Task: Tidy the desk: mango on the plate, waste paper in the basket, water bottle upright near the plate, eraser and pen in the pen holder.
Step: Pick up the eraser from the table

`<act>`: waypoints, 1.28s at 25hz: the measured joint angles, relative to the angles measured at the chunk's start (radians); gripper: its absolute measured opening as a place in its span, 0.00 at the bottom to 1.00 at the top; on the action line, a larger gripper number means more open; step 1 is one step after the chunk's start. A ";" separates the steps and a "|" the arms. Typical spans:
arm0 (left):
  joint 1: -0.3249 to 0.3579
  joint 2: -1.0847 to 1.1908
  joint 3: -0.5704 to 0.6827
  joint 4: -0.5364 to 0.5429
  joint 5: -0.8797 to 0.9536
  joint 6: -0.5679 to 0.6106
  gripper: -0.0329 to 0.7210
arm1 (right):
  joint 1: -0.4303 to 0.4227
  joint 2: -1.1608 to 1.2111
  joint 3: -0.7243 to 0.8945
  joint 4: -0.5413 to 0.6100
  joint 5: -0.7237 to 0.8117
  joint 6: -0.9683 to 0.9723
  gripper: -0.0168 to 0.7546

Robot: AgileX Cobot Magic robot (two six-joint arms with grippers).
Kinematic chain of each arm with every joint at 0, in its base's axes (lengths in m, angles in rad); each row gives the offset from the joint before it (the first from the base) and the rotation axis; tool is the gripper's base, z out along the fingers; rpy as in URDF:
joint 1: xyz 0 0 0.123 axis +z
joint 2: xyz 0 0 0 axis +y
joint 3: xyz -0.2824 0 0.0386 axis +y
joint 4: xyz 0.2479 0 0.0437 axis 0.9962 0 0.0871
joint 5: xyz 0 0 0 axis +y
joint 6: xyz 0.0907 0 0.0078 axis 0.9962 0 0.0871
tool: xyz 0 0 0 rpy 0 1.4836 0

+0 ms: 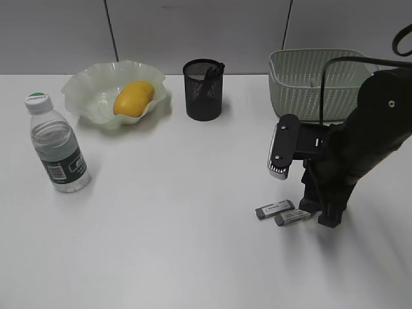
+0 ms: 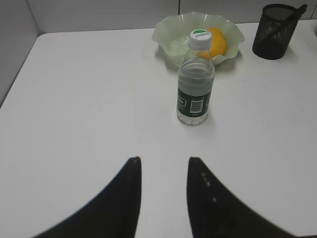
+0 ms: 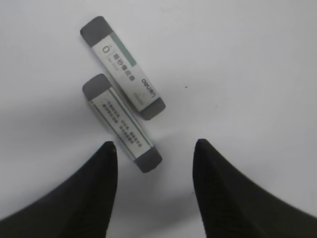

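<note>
Left to right: water bottle [image 1: 56, 145] upright beside the plate [image 1: 85, 90] holding the mango [image 1: 134, 98], straight ahead of the released, empty left gripper [image 2: 163, 171]; pen holder [image 1: 203, 89] mid-desk, basket [image 1: 309, 80] behind the right arm. Right gripper [image 3: 154, 151] hangs low over two erasers, jaws spread, nothing held: near eraser [image 3: 121, 123] between and just ahead of its tips, far eraser [image 3: 123, 68] further ahead, almost touching. My guess: descend straight, clamp only the near one across its narrow width, avoid nudging the neighbour.
</note>
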 joint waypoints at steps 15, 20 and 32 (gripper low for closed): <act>0.000 0.000 0.000 0.000 0.000 0.000 0.36 | 0.000 0.125 -0.007 -0.012 -0.065 -0.139 0.54; 0.000 0.000 0.000 0.000 0.000 0.000 0.36 | 0.000 0.129 -0.009 -0.013 -0.055 -0.141 0.24; 0.000 0.000 0.000 0.001 0.000 0.000 0.36 | 0.000 0.004 -0.010 0.225 0.058 -0.056 0.23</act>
